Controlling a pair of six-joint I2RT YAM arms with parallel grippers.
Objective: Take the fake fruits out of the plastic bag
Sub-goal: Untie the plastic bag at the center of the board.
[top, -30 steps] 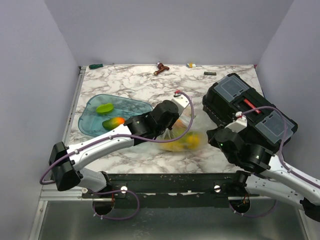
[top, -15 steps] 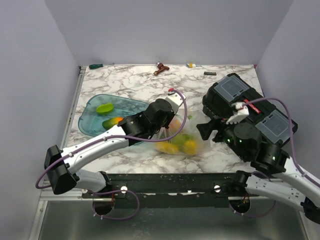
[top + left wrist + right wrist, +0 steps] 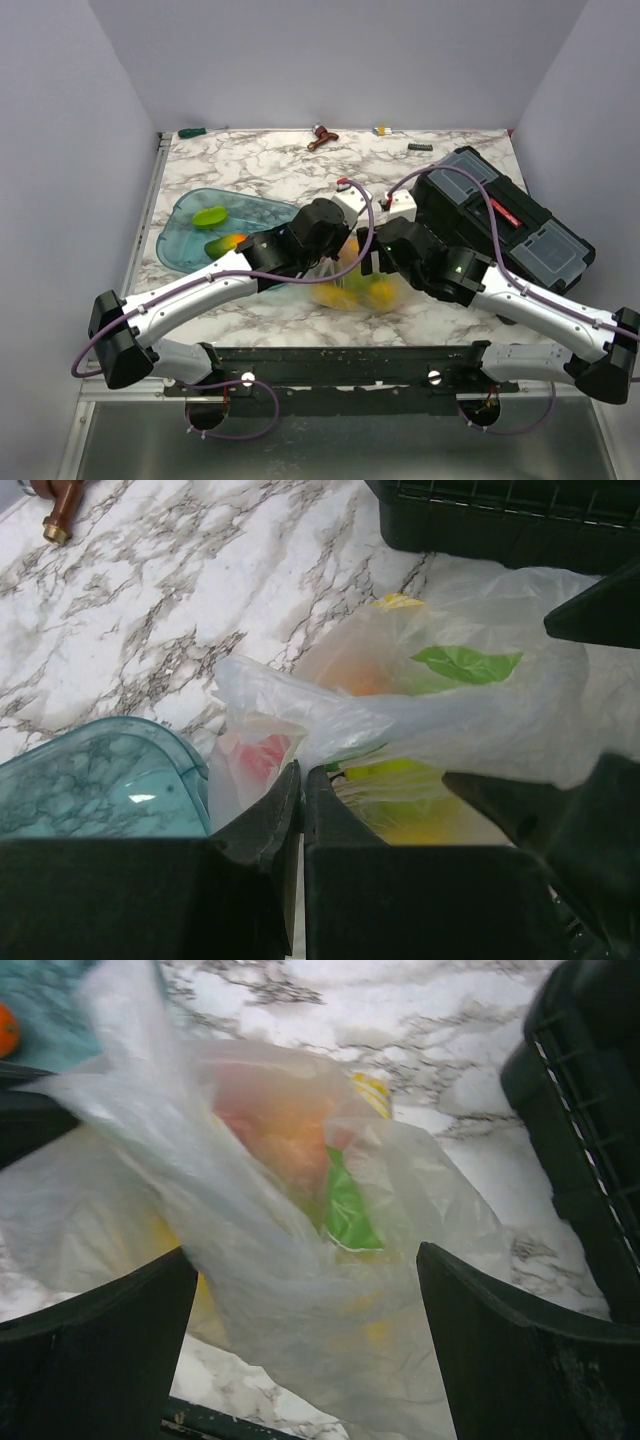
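1. The crinkly transparent plastic bag [image 3: 360, 285] hangs from the left gripper above the white-and-grey marbled table [image 3: 260, 170]. In the top view it is near the front edge, about 6 o'clock from the table's middle, between the two wrists. The translucent teal rectangular tray [image 3: 180, 235] sits at its 9 o'clock and the black hard-plastic toolbox [image 3: 500, 205] at its 2 o'clock.
2. The small glossy plastic fake fruits [image 3: 380, 293] are split between two places. Yellow, green and reddish-orange shapes show through the film, while a green one and a green-to-red one lie in the tray.
3. The left gripper [image 3: 300, 780] has its fingers pressed together on a fold of film at the bag's 9 o'clock side. The right gripper [image 3: 305, 1255] is spread wide with a finger on either side of the bag's bulk, holding nothing.
4. Likely slip: the right fingers could close on loose film instead of a fruit. The two arms would then pull against each other, and the film could stretch, tear or slide out of the left pinch.
5. Second risk: the front edge is close. If the bag is tipped with its mouth low, a freed fruit may roll off at 6 o'clock.
6. Hard to make out:
   - where the bag's mouth is, in any view;
   - how many fruits remain inside, since the film blurs them together;
   - whether the bright green patch is a fruit's leaf or a printed mark;
   - both sets of fingertips in the top view, where the wrists cover them.
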